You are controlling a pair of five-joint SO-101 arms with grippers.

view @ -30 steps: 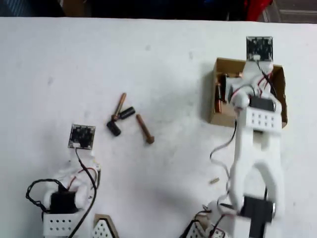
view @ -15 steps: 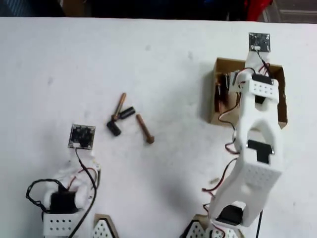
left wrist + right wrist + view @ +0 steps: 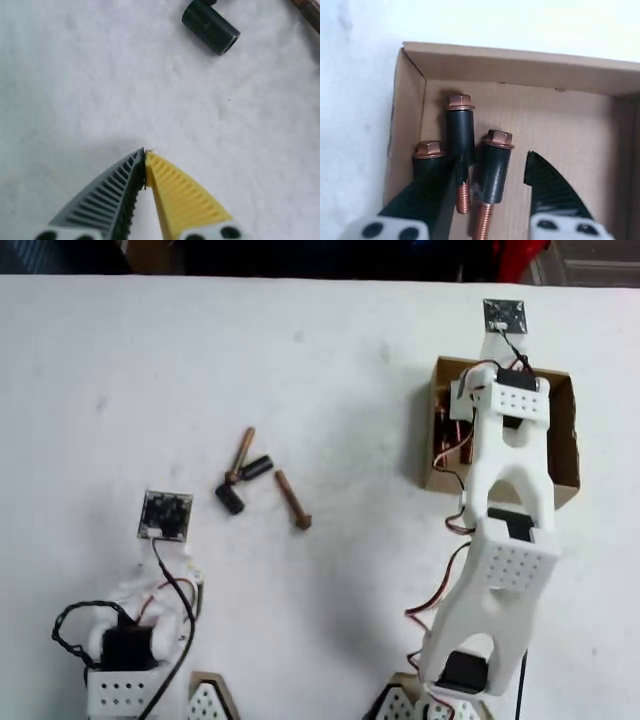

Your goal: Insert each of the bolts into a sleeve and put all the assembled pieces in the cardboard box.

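Observation:
The cardboard box [image 3: 566, 445] stands at the right of the table, and my right arm [image 3: 505, 550] stretches over it. In the right wrist view the box [image 3: 520, 62] holds three copper bolts in black sleeves: one [image 3: 460, 132] at the middle, one [image 3: 427, 157] by the side wall, one [image 3: 492, 167] between the jaws, untouched. My right gripper [image 3: 485, 195] is open just above them. Two bare bolts [image 3: 240, 454] [image 3: 293, 500] and two black sleeves [image 3: 257, 467] [image 3: 230, 499] lie loose mid-table. My left gripper [image 3: 145, 153] is shut and empty, a short way from a sleeve [image 3: 211, 27].
My left arm [image 3: 125, 650] sits folded at the near left corner. White tabletop [image 3: 330, 370] spreads between the loose parts and the box. The table's far edge runs along the top of the high view.
My right arm has stretched farther over the box, its wrist moving toward the far edge. The left arm and the loose parts have stayed put.

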